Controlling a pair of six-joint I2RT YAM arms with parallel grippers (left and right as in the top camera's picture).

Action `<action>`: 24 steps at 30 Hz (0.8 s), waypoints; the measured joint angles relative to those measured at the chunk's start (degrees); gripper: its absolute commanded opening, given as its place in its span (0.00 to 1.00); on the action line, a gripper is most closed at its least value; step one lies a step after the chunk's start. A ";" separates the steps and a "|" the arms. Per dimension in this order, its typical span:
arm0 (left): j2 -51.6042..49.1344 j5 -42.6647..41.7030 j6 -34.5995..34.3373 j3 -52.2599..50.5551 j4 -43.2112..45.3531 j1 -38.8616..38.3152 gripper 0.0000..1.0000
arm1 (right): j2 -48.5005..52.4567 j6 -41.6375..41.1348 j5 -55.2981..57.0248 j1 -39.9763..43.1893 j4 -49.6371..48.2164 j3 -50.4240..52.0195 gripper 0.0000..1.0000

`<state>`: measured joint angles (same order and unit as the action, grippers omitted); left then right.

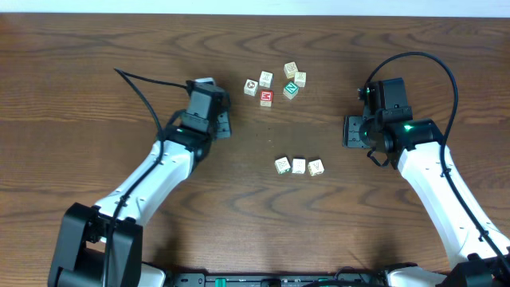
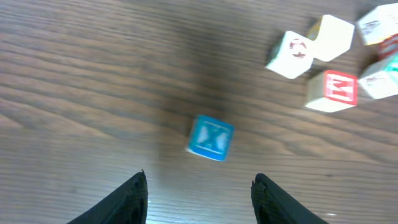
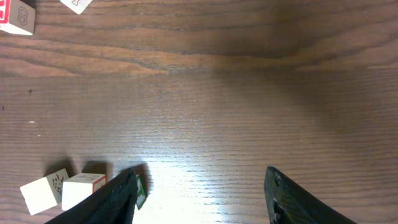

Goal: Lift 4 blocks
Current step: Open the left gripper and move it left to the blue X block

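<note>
Left pincer (image 2: 199, 193) gapes wide, empty; blue X block (image 2: 210, 137) sits just ahead on counter (image 2: 93, 74). Right pincer (image 3: 199, 193) open, empty, near three cream blocks (image 1: 299, 166). Likely light, rigid, smooth: pinch opposite flat faces.

One bright blue wooden alphabet cube (image 2: 211, 137), one red-faced cube (image 1: 265, 97), one green-faced cube (image 1: 291, 89), three cream-white cubes in a row (image 1: 299, 166), four clustered cream-white cubes (image 1: 265, 78); ten in all. Two white robot arms, left (image 1: 155, 171) and right (image 1: 438, 175).
</note>
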<state>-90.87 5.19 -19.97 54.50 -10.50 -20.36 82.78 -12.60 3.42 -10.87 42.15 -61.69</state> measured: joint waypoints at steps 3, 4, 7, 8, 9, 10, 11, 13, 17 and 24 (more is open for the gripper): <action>-0.83 -0.85 3.67 0.00 -0.04 1.25 0.55 | 0.00 0.00 0.00 0.00 -0.02 0.00 0.64; -1.40 -1.03 4.76 0.00 -0.04 1.31 0.54 | 0.00 0.00 0.00 0.00 -0.04 0.00 0.64; -5.20 -1.88 8.52 0.00 0.22 1.29 0.55 | 0.00 -0.02 0.00 0.00 -0.04 0.00 0.65; -6.38 -1.95 9.16 0.00 0.57 1.29 0.54 | 0.00 -0.02 0.00 0.00 0.00 0.00 0.66; -7.69 -2.01 9.64 0.00 0.98 1.29 0.55 | 0.00 -0.02 0.00 0.00 -0.04 0.00 0.66; -9.20 -2.10 9.99 0.00 1.33 1.29 0.55 | 0.00 -0.02 0.00 0.00 -0.04 0.00 0.66; -10.36 -2.10 10.34 0.00 1.68 1.29 0.54 | 0.00 -0.02 0.00 0.00 -0.02 0.00 0.66; -12.11 -2.25 10.99 0.00 2.16 1.29 0.55 | 0.00 -0.02 0.00 0.00 -0.13 0.00 0.67; -12.83 -2.29 11.50 0.00 4.72 1.29 0.55 | 0.00 -0.02 0.00 0.00 -0.66 0.00 0.67; -12.85 -2.29 12.57 0.00 8.20 1.29 0.55 | 0.00 -0.02 0.00 0.00 -0.90 0.00 0.67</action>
<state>-103.72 2.90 -7.40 54.50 -2.31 -19.07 82.78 -12.62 3.42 -10.87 41.25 -61.69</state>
